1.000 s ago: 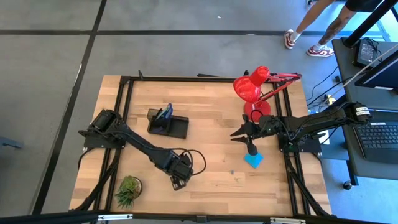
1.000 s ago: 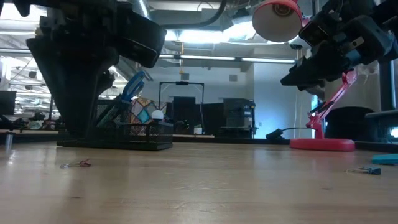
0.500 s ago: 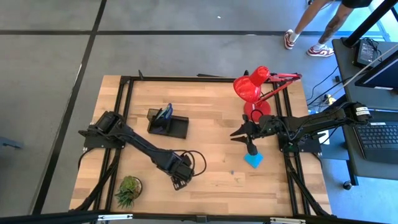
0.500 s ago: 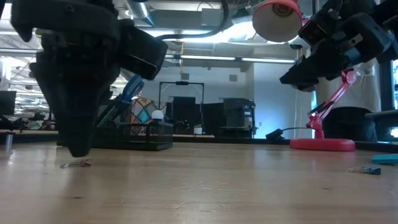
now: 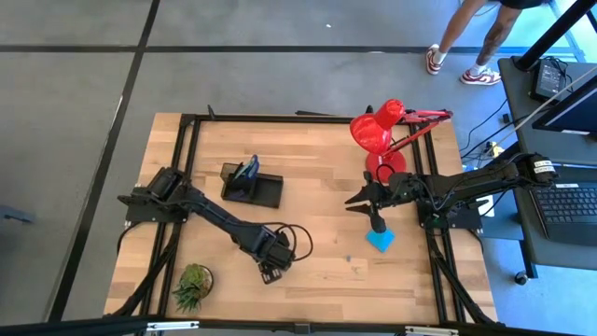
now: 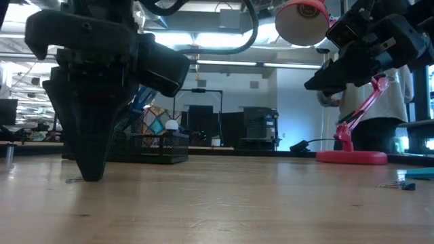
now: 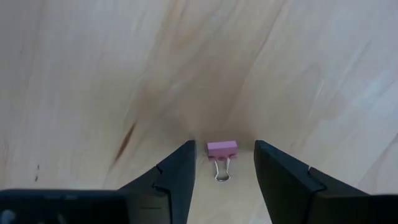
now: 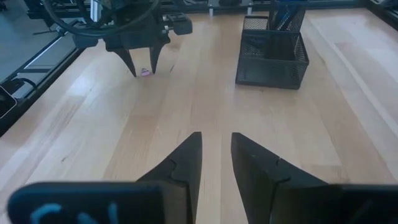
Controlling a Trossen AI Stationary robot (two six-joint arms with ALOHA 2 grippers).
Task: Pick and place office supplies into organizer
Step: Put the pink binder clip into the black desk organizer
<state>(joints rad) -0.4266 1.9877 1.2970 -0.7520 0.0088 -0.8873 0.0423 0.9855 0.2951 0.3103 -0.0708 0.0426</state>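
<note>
Open jaws straddling one pink binder clip

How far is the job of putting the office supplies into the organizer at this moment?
Done: the black mesh organizer already holds blue-handled scissors. In hand: the left tool stands open, low on the table, around a small pink binder clip, not yet gripped. Left: the cyan square sticky-note pad and a small clip lie on the wood; the right tool waits empty above.
</note>
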